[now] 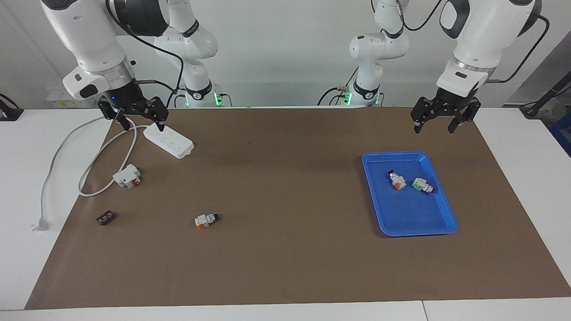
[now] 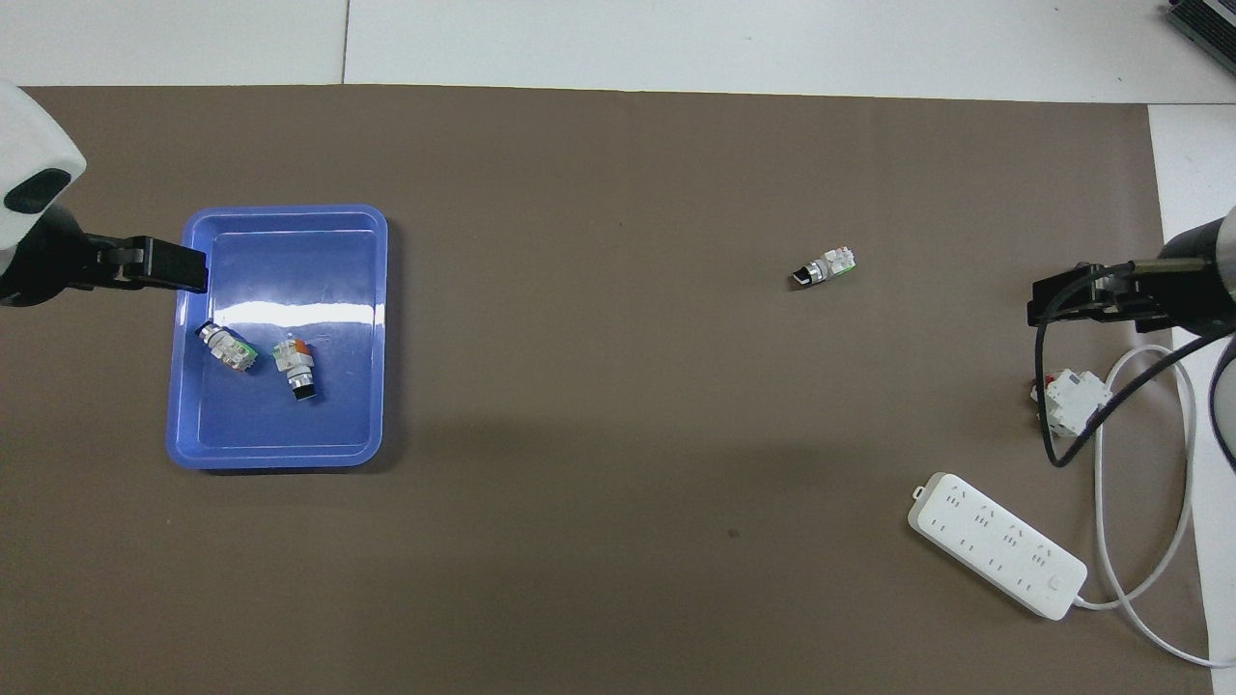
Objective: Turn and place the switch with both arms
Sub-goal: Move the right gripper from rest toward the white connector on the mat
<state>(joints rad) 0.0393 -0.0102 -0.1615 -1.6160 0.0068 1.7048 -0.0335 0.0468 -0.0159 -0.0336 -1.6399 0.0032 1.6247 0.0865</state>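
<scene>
The switch (image 1: 206, 220) lies on its side on the brown mat (image 1: 285, 267), low in the facing view and toward my right arm's end of the table (image 1: 526, 178). It is by itself, with its black knob pointing toward the middle of the mat and the orange bit on its underside corner.

It looks small, hard and light. I think it will not bend or break, but the smooth plastic could slip or roll. The best place to hold it is likely across the flat white sides of its body, not on the round knob.

Near it, closer to the edge of the mat, sits a little dark part (image 1: 105, 218). Higher in that view are a white block with red parts (image 1: 127, 176) and a white power strip (image 1: 171, 140) with its cable.

My right jaws (image 1: 143, 125) hang wide open over the mat near the white block and hold nothing.

Toward my left arm's end is a blue tray (image 1: 415, 214). It holds two more little switches, one orange-marked (image 1: 396, 180) and one green-marked (image 1: 421, 185). My left jaws (image 1: 434, 129) hang over the mat above the tray's top edge in that view, wide open and holding nothing.

No step looks done yet.
</scene>
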